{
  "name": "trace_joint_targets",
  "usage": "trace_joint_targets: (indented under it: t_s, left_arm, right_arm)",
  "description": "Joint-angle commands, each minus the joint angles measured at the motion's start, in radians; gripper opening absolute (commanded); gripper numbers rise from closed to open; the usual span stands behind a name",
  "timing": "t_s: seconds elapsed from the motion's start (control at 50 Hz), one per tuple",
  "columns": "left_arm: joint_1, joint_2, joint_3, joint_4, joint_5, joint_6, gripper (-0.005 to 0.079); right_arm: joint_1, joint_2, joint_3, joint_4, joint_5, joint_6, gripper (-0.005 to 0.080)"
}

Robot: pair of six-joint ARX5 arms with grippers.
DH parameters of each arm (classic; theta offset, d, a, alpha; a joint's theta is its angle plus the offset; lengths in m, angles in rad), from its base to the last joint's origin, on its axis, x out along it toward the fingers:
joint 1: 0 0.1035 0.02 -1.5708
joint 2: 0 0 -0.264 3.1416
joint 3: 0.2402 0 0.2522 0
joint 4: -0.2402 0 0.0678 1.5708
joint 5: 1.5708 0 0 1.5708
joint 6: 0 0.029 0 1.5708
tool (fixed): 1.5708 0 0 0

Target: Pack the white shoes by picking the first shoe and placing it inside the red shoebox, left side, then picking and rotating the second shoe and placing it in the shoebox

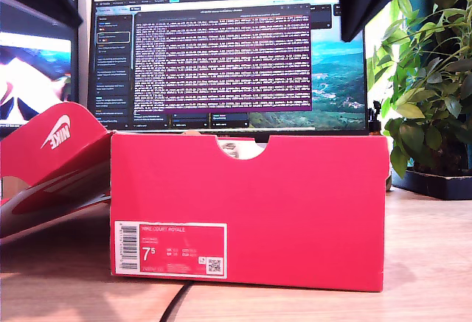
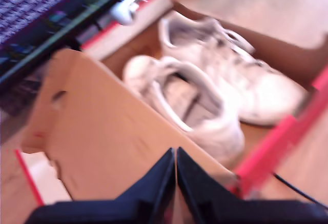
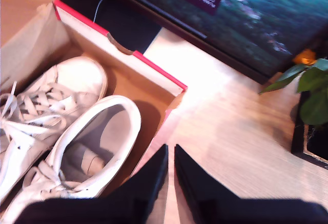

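Both shoes (image 3: 77, 131) already lie side by side inside the box (image 1: 251, 211), which stands at centre frame in the exterior view with its lid (image 1: 51, 160) open at that view's left. My first gripper (image 2: 176, 157) hangs above the lid's brown inner face, jaws together and empty. My second gripper (image 3: 170, 155) is above the table (image 3: 230, 131) just outside the box wall, jaws nearly together, holding nothing. Packing looks finished. To end well, lift both arms straight up, clear of lid and walls.

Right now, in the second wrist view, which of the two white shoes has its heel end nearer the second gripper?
The shoe showing its open heel collar, lying nearest my second gripper; the other shoe lies beyond it, toe toward the red shoebox end wall.
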Motion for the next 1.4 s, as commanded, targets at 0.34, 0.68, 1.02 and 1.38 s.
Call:
trace_joint_targets:
  t_s: [0.34, 0.68, 1.02, 1.38]
  left_arm:
    - [0.257, -0.006, -0.105, 0.201, 0.217, -0.028, -0.0019]
    - [0.403, -0.064, -0.243, 0.44, 0.217, -0.128, -0.0019]
    - [0.459, -0.151, -0.425, 0.561, 0.183, -0.156, -0.0019]
    - [0.548, -0.304, -0.536, 0.59, 0.207, -0.183, -0.0019]
  right_arm:
    - [-0.106, -0.217, -0.449, 0.369, 0.009, 0.0, -0.001]
    - [-0.187, -0.323, -0.754, 0.652, 0.008, 0.013, -0.001]
    - [-0.187, -0.338, -1.014, 0.957, 0.008, 0.008, -0.001]
    - [-0.242, -0.404, -1.161, 1.076, 0.006, 0.011, -0.001]
